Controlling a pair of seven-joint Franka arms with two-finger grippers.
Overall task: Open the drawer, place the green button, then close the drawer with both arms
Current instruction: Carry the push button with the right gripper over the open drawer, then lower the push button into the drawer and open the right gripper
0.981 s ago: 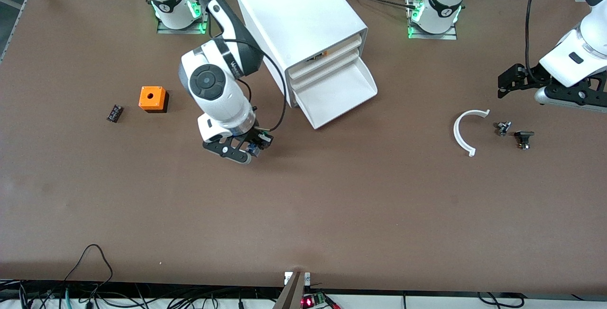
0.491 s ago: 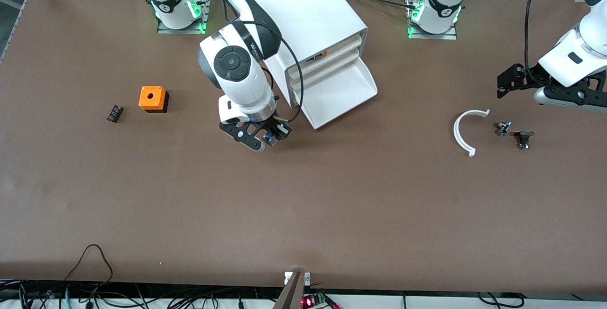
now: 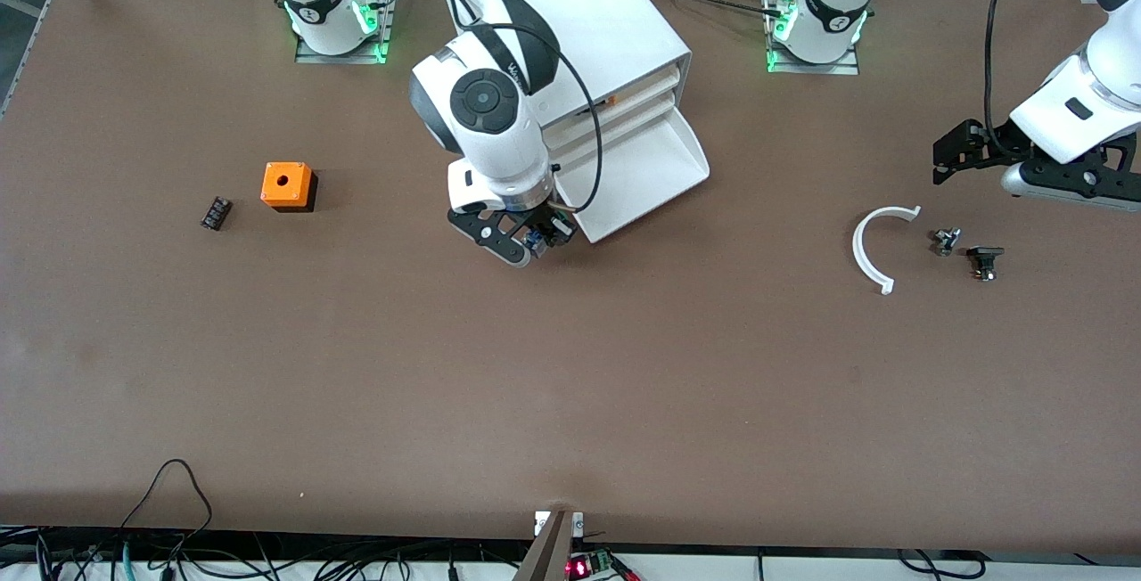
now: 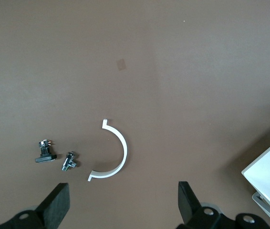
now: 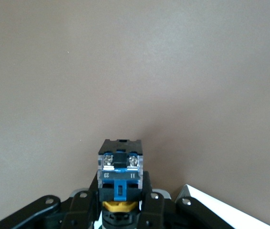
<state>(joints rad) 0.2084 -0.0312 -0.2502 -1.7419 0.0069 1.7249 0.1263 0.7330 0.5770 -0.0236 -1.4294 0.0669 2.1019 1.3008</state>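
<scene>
Since a second ago the right arm has swung from open worktop toward the cabinet (image 3: 570,37), carrying its load along; everything else on the worktop lies as it did. The right claw (image 3: 535,241) now hangs over bare worktop just off the open drawer's (image 3: 637,173) near corner, at about eight o'clock from that tray in the front view. It is pinching the button (image 5: 119,174), whose blue-and-black base with two screw heads sticks out between the fingers.

The drawer, lowest of three, stands pulled out from the cabinet, its white tray showing nothing inside.

The left claw (image 4: 123,202) waits with its fingers spread wide, over the worktop at the left arm's end. Near it lie a white curved strip (image 3: 872,247) and two small dark parts (image 3: 967,249). At about nine o'clock from the right claw in the front view sit an orange cube (image 3: 286,185) and a small black block (image 3: 215,212).
</scene>
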